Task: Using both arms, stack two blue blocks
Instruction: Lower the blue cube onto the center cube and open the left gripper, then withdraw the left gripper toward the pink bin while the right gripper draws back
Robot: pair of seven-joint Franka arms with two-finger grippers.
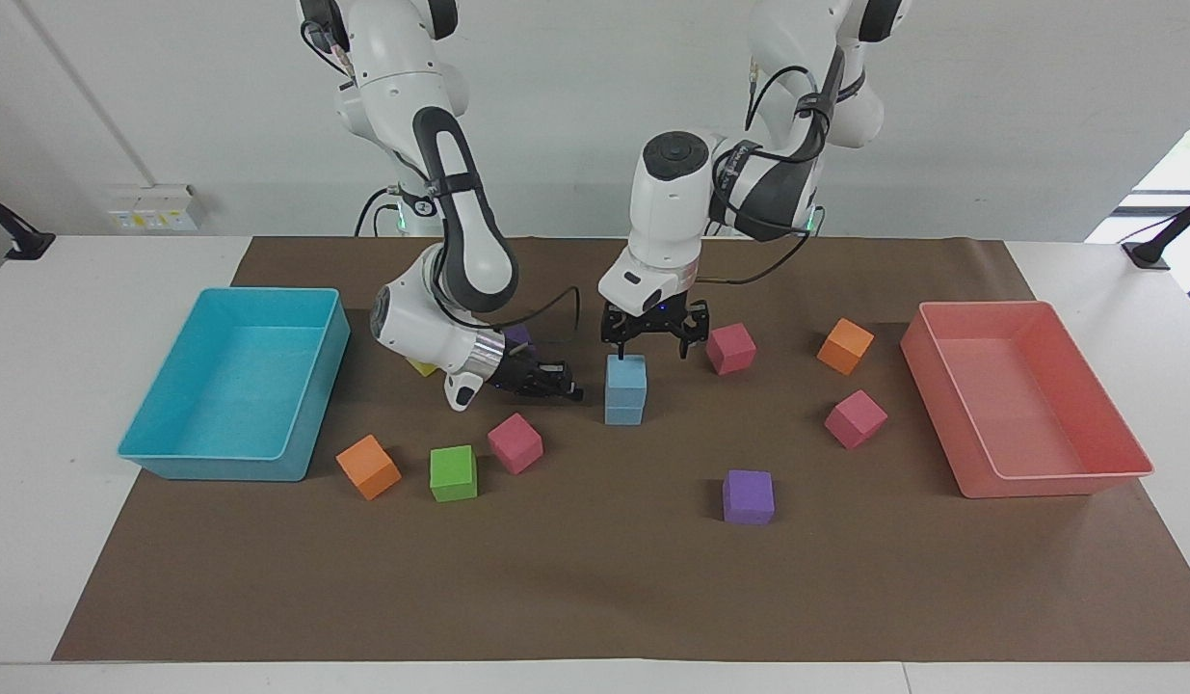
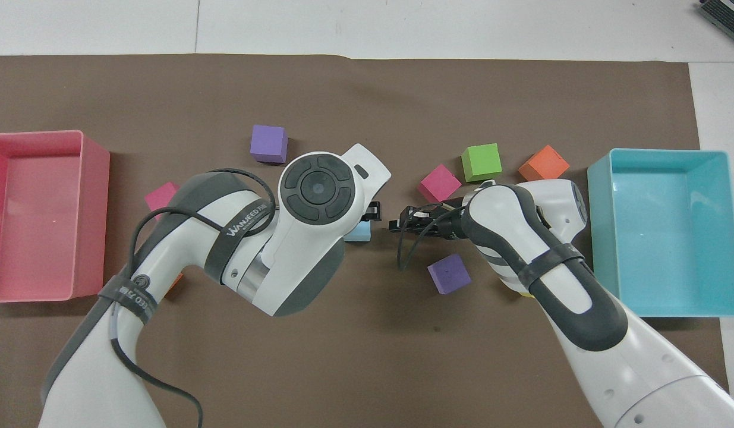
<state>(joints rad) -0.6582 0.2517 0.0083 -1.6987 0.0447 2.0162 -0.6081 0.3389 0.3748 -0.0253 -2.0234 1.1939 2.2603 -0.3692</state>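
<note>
Here you see the two blue blocks stacked near the middle of the brown mat on the counter: the upper blue block sits squarely on the lower blue block. In the overhead view only an edge of the stack shows beside the left arm's wrist. Your left claw hangs just above the stack, fingers spread wide and holding nothing, clear of the upper block. Your right claw lies low over the mat just beside the stack, toward the right arm's end, its fingertips pressed together and empty. A magenta cube and a green cube lie farther from the robots than that claw. The teal tray and the pink tray stand at the mat's two ends.
</note>
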